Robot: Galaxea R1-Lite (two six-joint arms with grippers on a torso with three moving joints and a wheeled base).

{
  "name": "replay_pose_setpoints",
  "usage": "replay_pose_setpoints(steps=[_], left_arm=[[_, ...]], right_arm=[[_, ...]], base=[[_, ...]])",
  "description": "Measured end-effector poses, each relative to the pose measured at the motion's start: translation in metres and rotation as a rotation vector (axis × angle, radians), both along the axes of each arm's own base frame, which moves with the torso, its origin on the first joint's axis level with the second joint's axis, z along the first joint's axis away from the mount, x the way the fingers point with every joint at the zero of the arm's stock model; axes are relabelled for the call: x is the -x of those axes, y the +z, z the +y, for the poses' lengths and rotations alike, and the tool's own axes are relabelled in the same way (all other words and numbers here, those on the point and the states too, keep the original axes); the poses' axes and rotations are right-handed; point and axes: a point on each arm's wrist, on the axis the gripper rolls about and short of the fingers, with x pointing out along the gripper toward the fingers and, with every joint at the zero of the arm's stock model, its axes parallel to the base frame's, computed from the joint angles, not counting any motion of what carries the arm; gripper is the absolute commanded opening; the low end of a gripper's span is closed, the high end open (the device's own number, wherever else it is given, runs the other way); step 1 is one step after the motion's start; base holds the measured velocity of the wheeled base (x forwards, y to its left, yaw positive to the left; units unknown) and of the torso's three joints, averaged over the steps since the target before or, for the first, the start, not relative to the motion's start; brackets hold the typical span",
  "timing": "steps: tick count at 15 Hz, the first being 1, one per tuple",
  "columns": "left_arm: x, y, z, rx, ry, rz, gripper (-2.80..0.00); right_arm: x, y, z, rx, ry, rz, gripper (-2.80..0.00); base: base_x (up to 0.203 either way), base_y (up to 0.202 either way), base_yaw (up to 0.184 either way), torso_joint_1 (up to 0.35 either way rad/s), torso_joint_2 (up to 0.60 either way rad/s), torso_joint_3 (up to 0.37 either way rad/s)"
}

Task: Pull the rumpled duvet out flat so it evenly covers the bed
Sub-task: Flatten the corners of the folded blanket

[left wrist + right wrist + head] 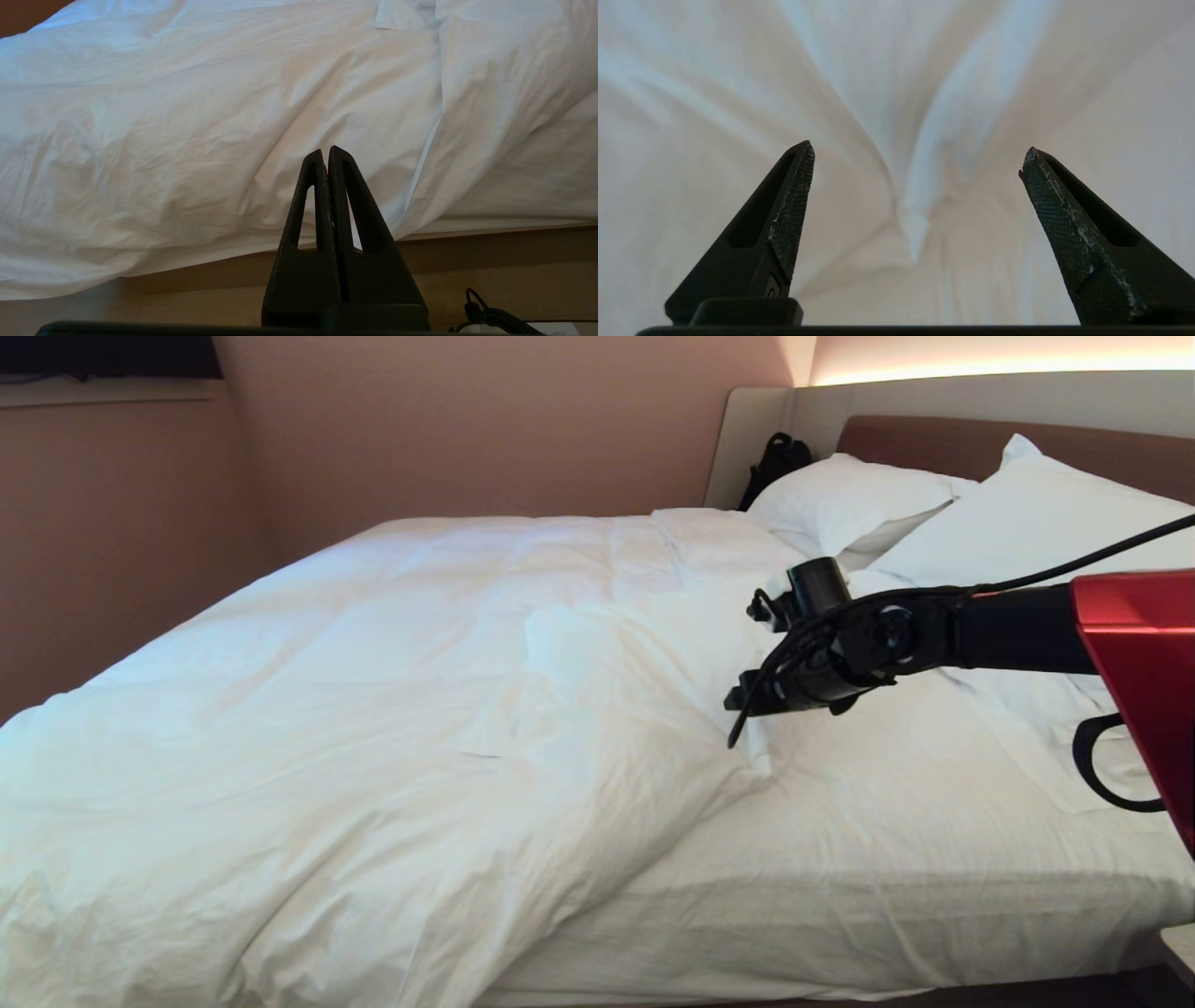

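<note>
1. The right gripper point(917, 154) stands with its jaws spread wide. Nothing lies between them; in the right wrist view a pinched fold of the duvet point(920, 205) sits ahead of the fingertips, clear of both pads.
2. In the head view the right gripper point(747, 700) hangs over the middle of the bed point(840, 915), at the duvet's folded-back edge. Whether it touches the cloth there cannot be told.
3. The left gripper point(327, 154) has its jaws pressed together on nothing. It is held above mattress height beside the bed, apart from the hanging edge of the duvet point(187, 140).
4. Only the head view shows the whole layout: two white pillows point(1018, 513) against the brown headboard point(943, 443), and a dark object point(777, 462) in the corner behind them.
5. Only the left wrist view shows the duvet's side drooping over the bed's base point(490, 247) towards the floor point(187, 303), with a black cable point(490, 315) lying there.
6. The right wrist view shows nothing but cloth and creases that run together into one point.
7. The duvet point(373, 709) lies lengthwise along the bed, from the foot end at the robot's left towards the pillows at its right. It covers the far and left parts. Its near corner is turned back on a slant, leaving the sheet point(887, 821) bare near the pillows.
</note>
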Motion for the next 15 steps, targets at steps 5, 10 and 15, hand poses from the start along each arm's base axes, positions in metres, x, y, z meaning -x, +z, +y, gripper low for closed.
replay_pose_setpoints(steps=[5, 10, 15], left_arm=[[0.000, 0.000, 0.000, 0.000, 0.000, 0.000, -2.80], [0.000, 0.000, 0.000, 0.000, 0.000, 0.000, -2.80], [0.000, 0.000, 0.000, 0.001, 0.000, 0.000, -2.80]], right_arm=[[-0.022, -0.004, 0.011, 0.000, 0.055, -0.125, 0.00], [-0.048, -0.050, 0.026, -0.032, 0.132, -0.155, 0.00], [-0.067, -0.095, 0.036, -0.045, 0.160, -0.178, 0.00]], base=[[0.000, 0.000, 0.000, 0.000, 0.00, 0.000], [0.000, 0.000, 0.000, 0.000, 0.00, 0.000], [0.000, 0.000, 0.000, 0.000, 0.00, 0.000]])
